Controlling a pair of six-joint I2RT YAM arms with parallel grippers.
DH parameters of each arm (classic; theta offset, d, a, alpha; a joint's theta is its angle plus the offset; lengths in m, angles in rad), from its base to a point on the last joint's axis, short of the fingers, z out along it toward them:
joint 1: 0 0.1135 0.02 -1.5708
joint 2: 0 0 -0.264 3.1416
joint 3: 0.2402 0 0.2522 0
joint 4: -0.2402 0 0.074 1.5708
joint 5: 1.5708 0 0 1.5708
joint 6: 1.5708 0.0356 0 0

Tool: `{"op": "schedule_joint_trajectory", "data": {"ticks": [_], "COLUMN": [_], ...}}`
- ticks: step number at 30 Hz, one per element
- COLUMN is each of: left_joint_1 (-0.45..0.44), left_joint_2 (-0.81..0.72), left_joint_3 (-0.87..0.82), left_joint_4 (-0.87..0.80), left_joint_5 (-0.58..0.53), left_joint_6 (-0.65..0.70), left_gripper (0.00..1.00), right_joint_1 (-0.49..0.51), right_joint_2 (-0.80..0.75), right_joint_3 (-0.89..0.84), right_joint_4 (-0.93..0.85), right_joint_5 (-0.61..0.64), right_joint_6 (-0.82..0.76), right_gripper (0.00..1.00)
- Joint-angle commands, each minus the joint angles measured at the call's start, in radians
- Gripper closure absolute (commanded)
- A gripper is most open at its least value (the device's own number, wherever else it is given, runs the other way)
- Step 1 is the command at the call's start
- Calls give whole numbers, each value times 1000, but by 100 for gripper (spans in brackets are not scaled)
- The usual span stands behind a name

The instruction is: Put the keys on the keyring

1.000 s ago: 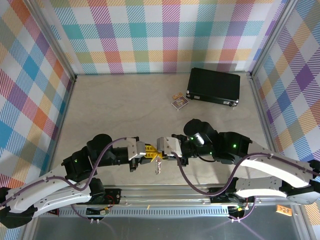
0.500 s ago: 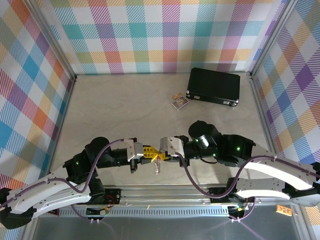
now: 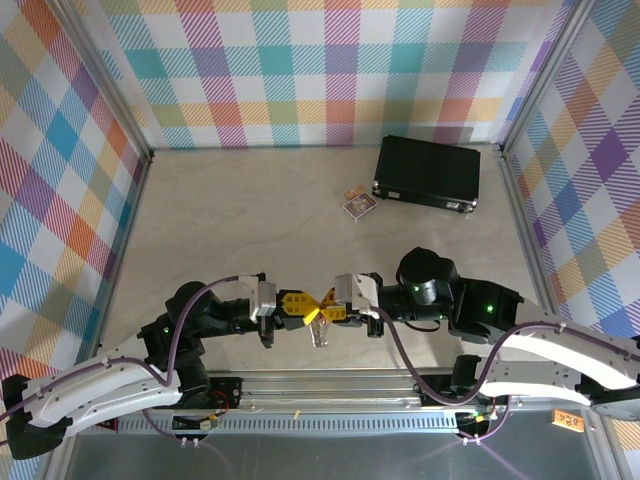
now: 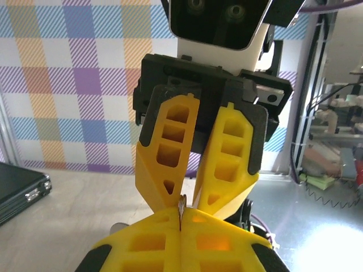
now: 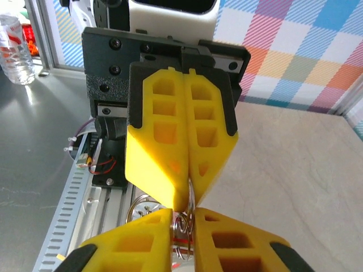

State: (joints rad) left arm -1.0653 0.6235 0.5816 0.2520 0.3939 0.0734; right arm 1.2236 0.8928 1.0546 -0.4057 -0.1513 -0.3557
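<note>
My two grippers meet tip to tip above the table's near edge. The left gripper (image 3: 306, 308) (image 4: 181, 221) is shut on a thin metal edge of the keyring (image 4: 181, 205). The right gripper (image 3: 330, 303) (image 5: 190, 221) has its yellow fingers (image 5: 142, 243) closed in on the keyring's silver wire loops (image 5: 191, 224), with a narrow gap left between them. Below both grippers a silvery part of the keyring (image 3: 319, 333) hangs down. Low between my right fingers there is a thin red streak (image 5: 180, 242), too small to tell whether it is the keys.
A black rectangular case (image 3: 427, 172) lies at the back right, with a small printed card packet (image 3: 358, 203) beside it. The aluminium rail (image 3: 350, 385) runs under the grippers. Plaid walls (image 3: 60, 200) close in three sides.
Both grippers have risen slightly, still tip to tip. The right arm's wrist has swung out to the right. The hanging metal piece moved along with them.
</note>
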Motion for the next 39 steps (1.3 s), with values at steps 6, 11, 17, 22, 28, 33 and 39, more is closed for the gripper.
{"op": "schedule_joint_trajectory", "data": {"ticks": [6,11,17,22,28,33,39], "left_joint_1": [4,4,4,4,3,4,4], "left_joint_2": [20,30,36,54,53,10,-11], "left_joint_3": [-13,47,168,203,206,176,130], "left_joint_4": [198,41,-347,-458,-473,-365,-176], "left_joint_5": [59,17,-161,-191,-182,-154,-100], "left_joint_6": [-72,-10,169,225,238,191,106], "left_gripper": [100,100,86,85,100,100,100], "right_joint_1": [8,8,8,8,8,8,8], "right_joint_2": [-55,-40,25,95,120,102,76], "right_joint_3": [-45,-23,45,99,120,117,83], "right_joint_4": [102,60,-81,-169,-183,-165,-109], "right_joint_5": [-26,-4,57,64,62,68,61], "right_joint_6": [-10,-30,-70,-83,-80,-66,-34], "right_gripper": [100,100,100,100,100,100,87]}}
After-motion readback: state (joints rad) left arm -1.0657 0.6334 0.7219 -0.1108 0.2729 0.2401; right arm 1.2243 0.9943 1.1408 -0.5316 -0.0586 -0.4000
